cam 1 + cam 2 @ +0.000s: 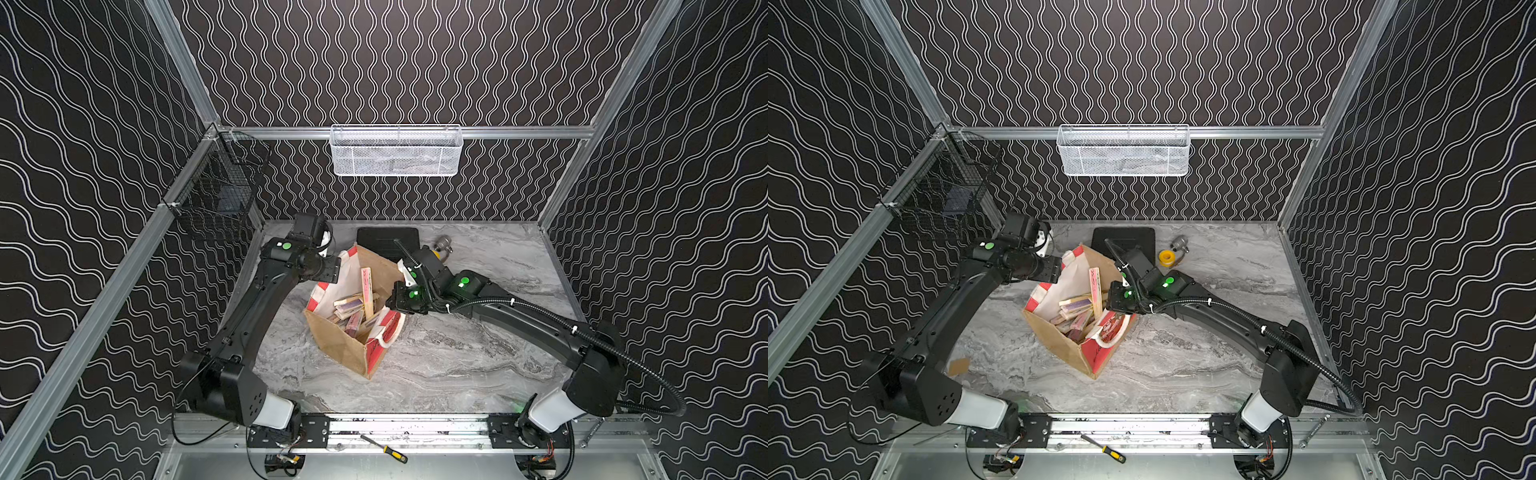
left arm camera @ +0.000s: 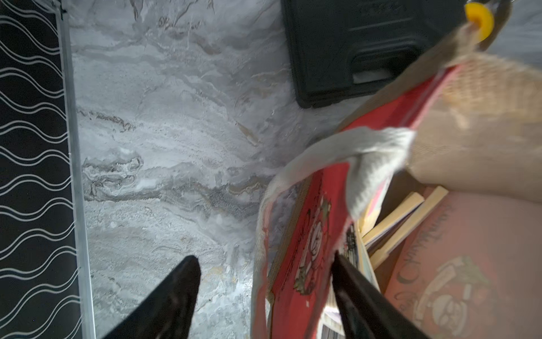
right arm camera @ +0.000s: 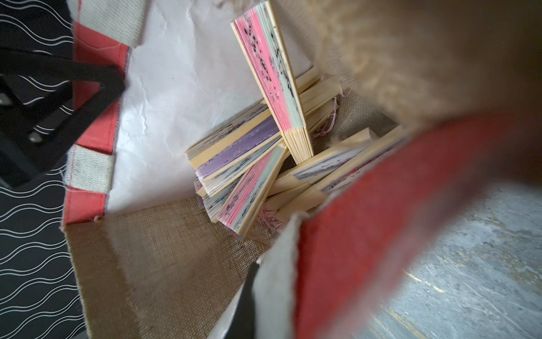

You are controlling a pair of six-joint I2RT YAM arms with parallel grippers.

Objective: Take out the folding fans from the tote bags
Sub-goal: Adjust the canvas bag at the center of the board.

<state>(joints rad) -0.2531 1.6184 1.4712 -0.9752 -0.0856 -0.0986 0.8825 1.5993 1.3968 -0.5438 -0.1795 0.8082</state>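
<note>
The tan jute tote bag [image 1: 340, 345] [image 1: 1059, 340] stands open at mid-table, with its red printed side panels facing the two arms. Several closed folding fans [image 1: 353, 307] [image 1: 1077, 309] [image 3: 264, 132] lie heaped inside, and one pink fan leans upright against the white lining. My left gripper [image 2: 267, 258] [image 1: 331, 272] is open and straddles the bag's far-left red panel: one finger is outside over the table, the other inside near the fans [image 2: 401, 220]. My right gripper [image 3: 272, 264] [image 1: 392, 299] is shut on the rim of the right panel, at the white handle band.
A flat black case [image 1: 388, 241] [image 2: 352, 52] lies just behind the bag. A yellow tape roll [image 1: 1166, 257] and a metal fitting [image 1: 1179, 243] sit beside it. A white mesh basket [image 1: 395, 151] and a black wire basket [image 1: 216, 195] hang on the walls. A screwdriver [image 1: 386, 449] lies on the front rail.
</note>
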